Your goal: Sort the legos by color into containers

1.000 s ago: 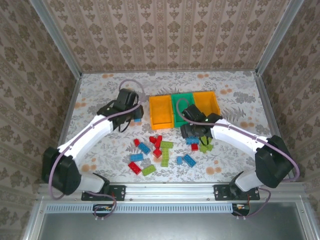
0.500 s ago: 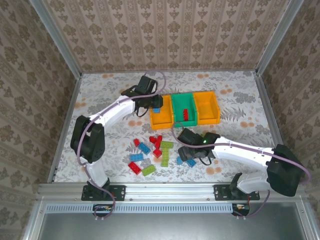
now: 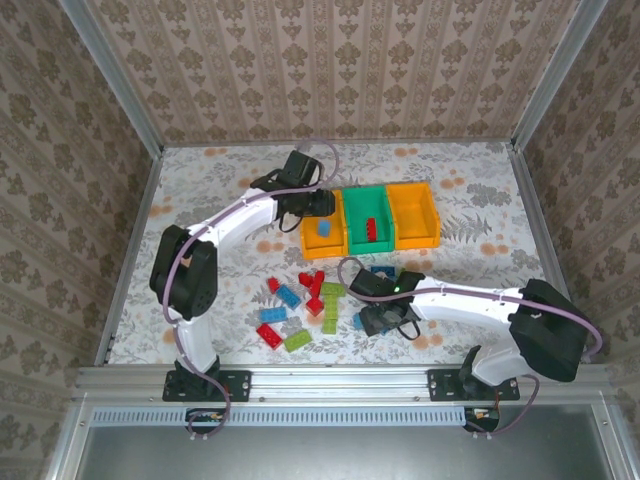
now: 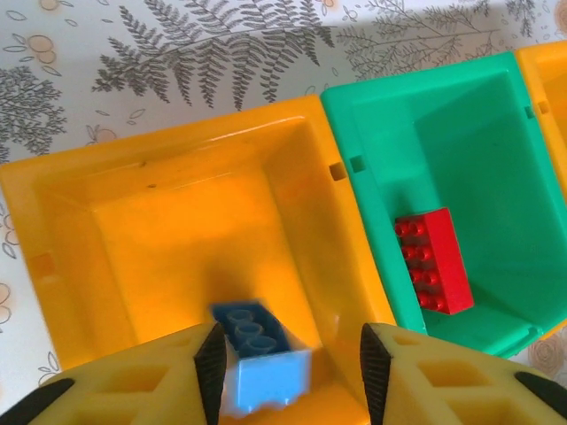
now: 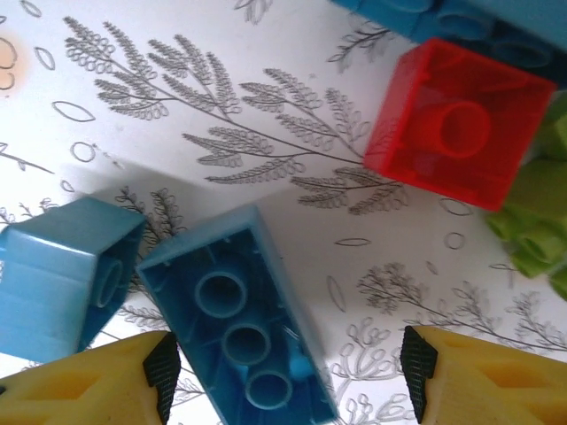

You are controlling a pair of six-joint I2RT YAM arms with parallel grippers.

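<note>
The left gripper (image 4: 291, 354) hangs open over a blue brick (image 4: 252, 332) in the orange bin (image 4: 177, 168); the right gripper (image 5: 283, 372), open, straddles an upturned brick (image 5: 235, 328) on the table (image 5: 266, 106), whose close neighbour (image 5: 62, 274) could get pinched too.

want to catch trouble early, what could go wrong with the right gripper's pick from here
1. The upturned blue brick lies askew between the right gripper's open fingers, so closing may twist it or squirt it out.
2. A second blue brick sits right beside it, near one finger, and could get pinched or shoved along.
</note>
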